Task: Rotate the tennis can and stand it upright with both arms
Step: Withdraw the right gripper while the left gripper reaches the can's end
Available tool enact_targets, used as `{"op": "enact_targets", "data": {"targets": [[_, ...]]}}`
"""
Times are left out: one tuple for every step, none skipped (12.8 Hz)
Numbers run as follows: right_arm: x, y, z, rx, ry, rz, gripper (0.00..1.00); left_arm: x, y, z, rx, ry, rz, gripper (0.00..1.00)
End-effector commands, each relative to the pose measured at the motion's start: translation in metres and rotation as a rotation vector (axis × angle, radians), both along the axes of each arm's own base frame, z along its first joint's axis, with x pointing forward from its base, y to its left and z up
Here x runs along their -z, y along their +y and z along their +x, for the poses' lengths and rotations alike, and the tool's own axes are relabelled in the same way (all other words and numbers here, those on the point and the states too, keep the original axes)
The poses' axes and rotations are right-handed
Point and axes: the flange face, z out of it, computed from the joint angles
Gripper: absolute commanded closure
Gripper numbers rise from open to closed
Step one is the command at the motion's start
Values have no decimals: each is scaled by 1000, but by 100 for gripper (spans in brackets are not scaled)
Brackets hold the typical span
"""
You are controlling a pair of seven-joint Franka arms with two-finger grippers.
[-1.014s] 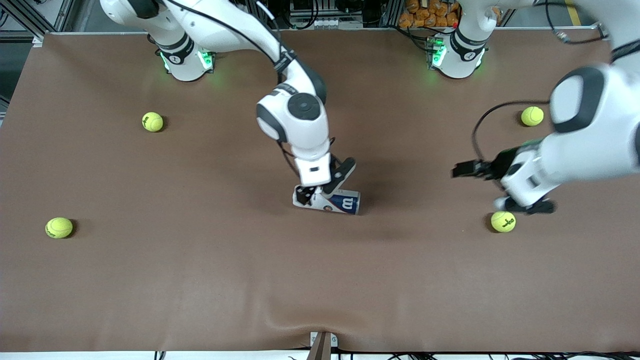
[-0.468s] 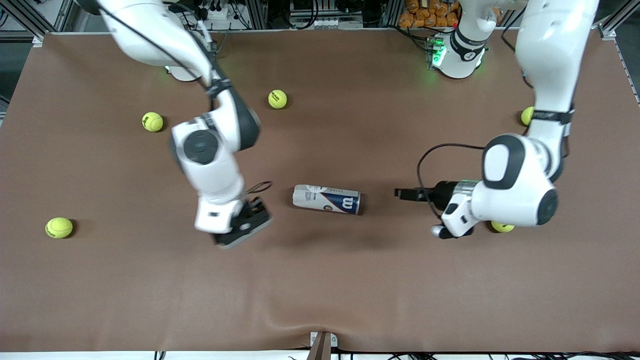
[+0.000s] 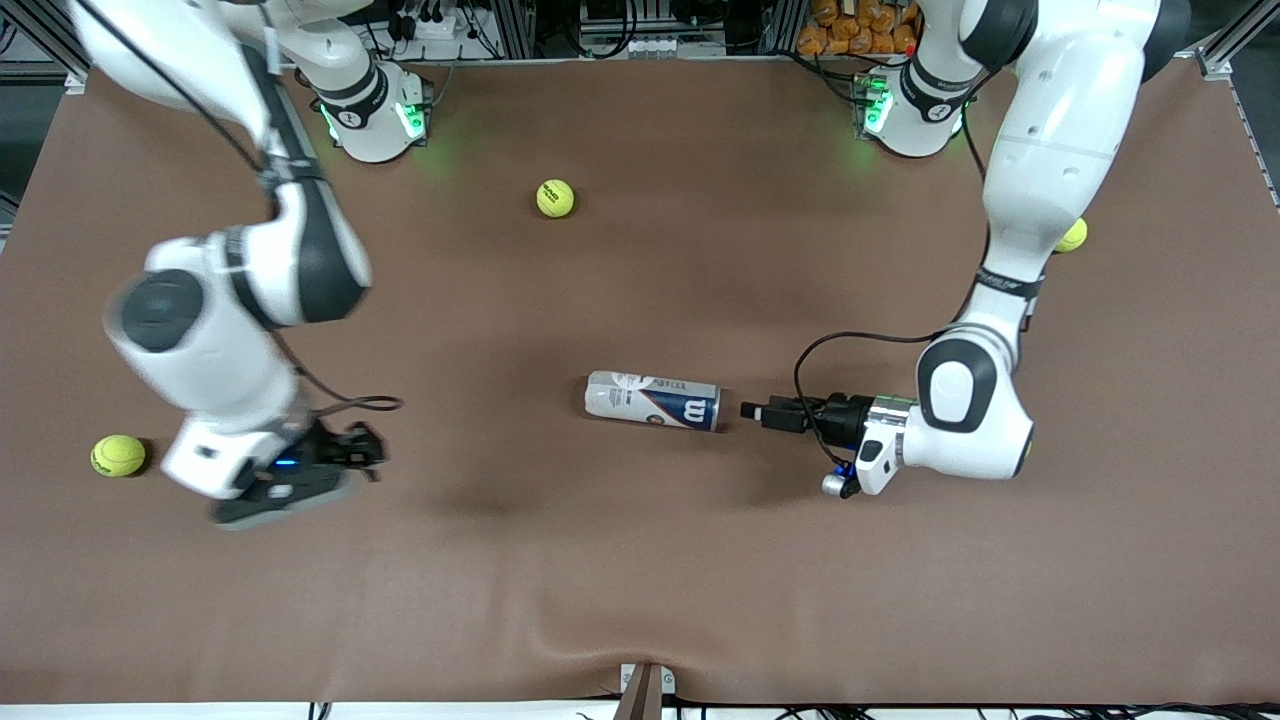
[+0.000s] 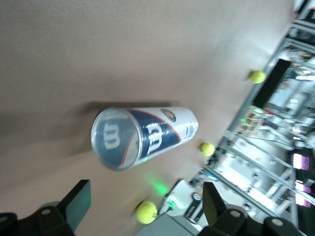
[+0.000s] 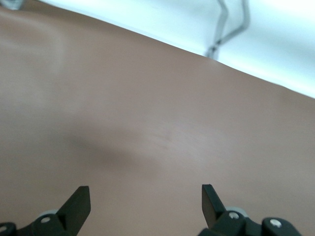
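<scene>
Brown counter [image 3: 640, 560] is carrying the lying tennis can [image 3: 652, 400]; left pincer [image 3: 750, 411], wide, is lining up at its 3 o'clock end for tipping; right pincer [image 3: 345, 455], wide, is moving away to the left.

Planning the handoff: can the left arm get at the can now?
Probably yes. The left claw, open, is level with the can lying on the table, facing its blue end, nothing between. The right claw is off toward its own end.

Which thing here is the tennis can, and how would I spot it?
Look at the middle of the brown table. The tennis can lies there on its side, just ahead of the left gripper. It is the only tube, white and navy with a "W"; everything else loose is a round yellow tennis ball.
</scene>
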Motion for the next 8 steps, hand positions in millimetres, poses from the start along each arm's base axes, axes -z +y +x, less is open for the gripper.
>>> {"op": "enact_targets", "data": {"targets": [[-41,-57,-27,90,83,17,0,28,-2,1,-28,-28,-82,7],[-56,-77,-39,123,126,13,0,37,-2,0,-44,-15,-94,10],[-69,-97,-49,157,158,14,0,45,-3,-2,-55,-10,-110,15],[-82,-113,-58,185,176,16,0,52,-3,-3,-70,-18,-136,18],[-97,-126,-69,211,197,29,0,60,-8,-5,-82,-29,-167,19],[-113,-137,-82,234,218,49,0,62,-11,-6,-93,-34,-183,22],[-127,-146,-93,252,231,58,0,66,-13,-7,-103,-23,-192,23],[-137,-154,-102,272,239,62,0,68,-13,-7,-109,-21,-196,25]]}}
